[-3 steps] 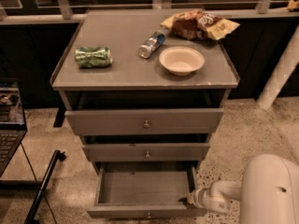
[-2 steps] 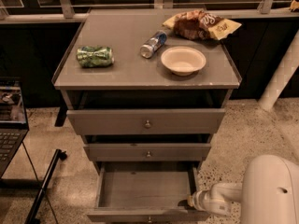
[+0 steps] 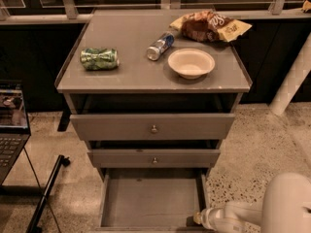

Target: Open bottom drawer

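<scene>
The bottom drawer (image 3: 150, 198) of the grey cabinet stands pulled far out. Its plain grey inside is open to view and empty. Its front panel lies at the very bottom edge of the camera view, and its knob is out of view. My gripper (image 3: 198, 219) is at the drawer's front right corner, right beside the right side wall. The white arm (image 3: 286, 203) reaches in from the lower right. The middle drawer (image 3: 153, 158) and the top drawer (image 3: 153, 126) each stand a little way out.
On the cabinet top (image 3: 131, 76) lie a crushed green can (image 3: 99, 58), a small silver-and-blue can, a pale bowl (image 3: 191, 62) and a snack bag (image 3: 209, 25). A laptop (image 3: 9, 125) on a stand (image 3: 46, 195) is at the left. A white post (image 3: 294, 76) is at the right.
The bottom drawer has slid further out toward me, and my gripper has moved with its front right corner toward the bottom of the view.
</scene>
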You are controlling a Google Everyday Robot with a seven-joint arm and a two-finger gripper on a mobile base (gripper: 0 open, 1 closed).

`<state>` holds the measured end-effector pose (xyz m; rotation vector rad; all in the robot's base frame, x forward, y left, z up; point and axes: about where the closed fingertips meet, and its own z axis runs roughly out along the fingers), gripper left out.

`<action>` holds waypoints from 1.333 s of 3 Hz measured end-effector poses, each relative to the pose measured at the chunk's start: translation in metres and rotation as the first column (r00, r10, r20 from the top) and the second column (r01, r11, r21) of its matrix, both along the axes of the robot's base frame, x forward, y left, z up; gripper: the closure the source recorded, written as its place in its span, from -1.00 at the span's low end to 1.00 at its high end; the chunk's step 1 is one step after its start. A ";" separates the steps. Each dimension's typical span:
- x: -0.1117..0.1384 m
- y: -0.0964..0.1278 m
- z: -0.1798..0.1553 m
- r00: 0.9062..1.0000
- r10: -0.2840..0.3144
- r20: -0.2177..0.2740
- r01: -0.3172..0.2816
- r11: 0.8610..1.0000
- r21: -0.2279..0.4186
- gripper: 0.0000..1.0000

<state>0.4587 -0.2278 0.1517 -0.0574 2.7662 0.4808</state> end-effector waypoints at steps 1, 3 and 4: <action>-0.002 -0.001 0.004 1.000 -0.013 0.018 0.013 1.000 -0.001 1.00; -0.052 0.005 0.018 0.993 -0.001 0.115 0.012 0.996 -0.090 1.00; -0.052 0.005 0.018 0.993 -0.001 0.115 0.012 0.996 -0.090 0.61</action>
